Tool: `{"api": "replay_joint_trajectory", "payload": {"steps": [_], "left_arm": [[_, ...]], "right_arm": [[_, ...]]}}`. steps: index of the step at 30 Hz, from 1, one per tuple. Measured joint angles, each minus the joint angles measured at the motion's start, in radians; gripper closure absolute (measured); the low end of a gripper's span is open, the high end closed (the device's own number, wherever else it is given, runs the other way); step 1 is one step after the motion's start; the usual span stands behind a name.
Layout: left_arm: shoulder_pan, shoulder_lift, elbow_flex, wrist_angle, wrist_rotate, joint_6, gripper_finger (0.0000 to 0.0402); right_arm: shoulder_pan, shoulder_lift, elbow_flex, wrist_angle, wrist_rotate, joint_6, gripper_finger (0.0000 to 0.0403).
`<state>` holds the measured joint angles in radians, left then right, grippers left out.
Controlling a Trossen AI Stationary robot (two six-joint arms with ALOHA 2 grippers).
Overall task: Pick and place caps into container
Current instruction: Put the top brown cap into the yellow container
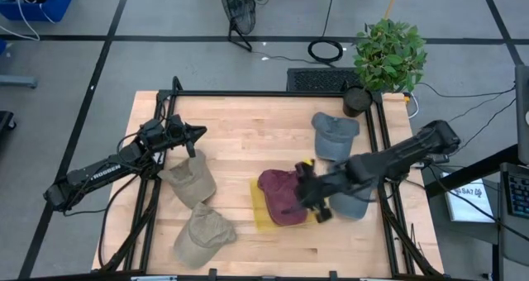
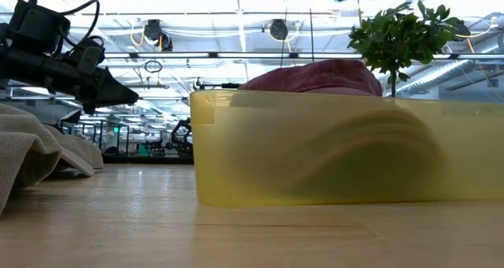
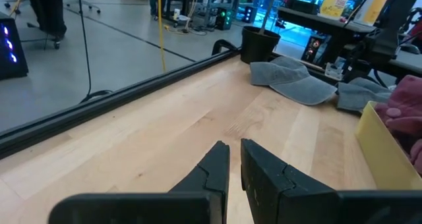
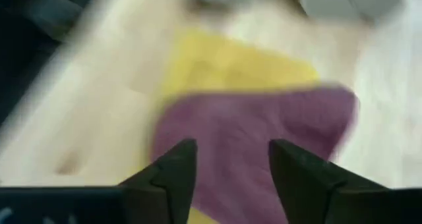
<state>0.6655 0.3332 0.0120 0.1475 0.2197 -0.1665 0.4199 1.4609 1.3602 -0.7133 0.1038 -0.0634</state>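
one worktop (image 1: pixel 248 132) carries the yellow container (image 1: pixel 258 208) with a maroon cap (image 1: pixel 281 197) heaped in it. the right hand (image 1: pixel 312 200) hovers spread just above that cap's edge, holding nothing. two khaki caps (image 1: pixel 190 180) lie near the left hand (image 1: pixel 194 139), which hangs pressed together over bare wood.
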Motion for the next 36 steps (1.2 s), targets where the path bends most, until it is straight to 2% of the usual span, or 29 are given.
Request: {"api": "replay_joint_trajectory", "payload": {"steps": [4,9,11,16,23,29,36], "left_arm": [[0.000,0.000,0.000,-0.012,0.000,0.007,0.0355],[0.000,0.000,0.000,-0.017,0.013,0.006,0.0355],[0.000,0.000,0.000,-0.020,0.024,0.006,0.0355],[0.000,0.000,0.000,-0.021,0.025,0.012,0.0355],[0.000,0.000,0.000,-0.021,0.019,0.032,0.0355],[0.000,0.000,0.000,-0.021,0.015,0.041,0.0355],[0.000,0.000,0.000,-0.019,-0.001,0.041,0.0355]], "right_arm": [[0.088,-0.139,-0.014,0.033,0.011,0.006,0.0288],[0.137,-0.338,-0.119,0.119,0.147,0.012,0.0379],[0.141,-0.439,-0.180,0.174,0.190,0.018,0.0396],[0.145,-0.671,-0.470,0.495,0.259,0.016,0.0387],[0.142,-0.900,-0.806,0.738,0.263,-0.077,0.0401],[0.094,-1.095,-0.956,0.792,0.265,-0.102,0.0402],[0.087,-1.276,-1.086,0.826,0.256,-0.101,0.0402]]}}
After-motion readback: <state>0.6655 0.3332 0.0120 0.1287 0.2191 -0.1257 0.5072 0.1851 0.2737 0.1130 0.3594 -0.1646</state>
